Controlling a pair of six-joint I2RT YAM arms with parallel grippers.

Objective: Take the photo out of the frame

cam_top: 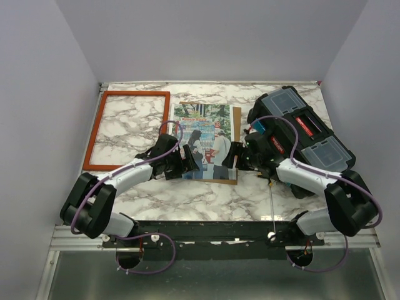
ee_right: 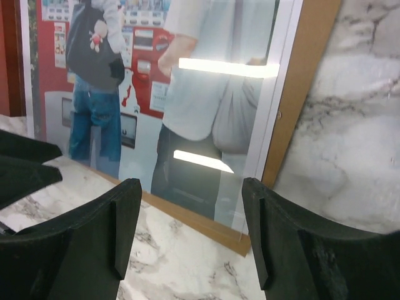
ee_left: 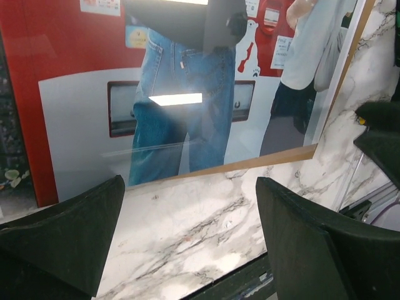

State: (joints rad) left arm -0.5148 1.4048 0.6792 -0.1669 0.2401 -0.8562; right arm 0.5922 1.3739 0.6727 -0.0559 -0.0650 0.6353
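Observation:
The empty orange-red frame [cam_top: 137,94] lies flat at the table's far left, with marble showing through it. The photo [cam_top: 203,131], a street scene with people and red vending machines, lies mid-table on a brown board [cam_top: 237,128] under a glossy clear sheet. My left gripper [cam_top: 186,164] hovers open over the photo's near left corner, and the photo [ee_left: 187,94] and board edge [ee_left: 250,164] lie just beyond its fingertips [ee_left: 312,244]. My right gripper [cam_top: 236,154] stands open at the near right corner [ee_right: 275,231] of the board [ee_right: 300,94]. Neither holds anything.
A black toolbox [cam_top: 300,131] with clear-lidded compartments sits at the back right, close behind my right arm. Bare marble table [cam_top: 187,197] stretches to the near edge. Grey walls close in the left, right and back sides. The two grippers face each other closely.

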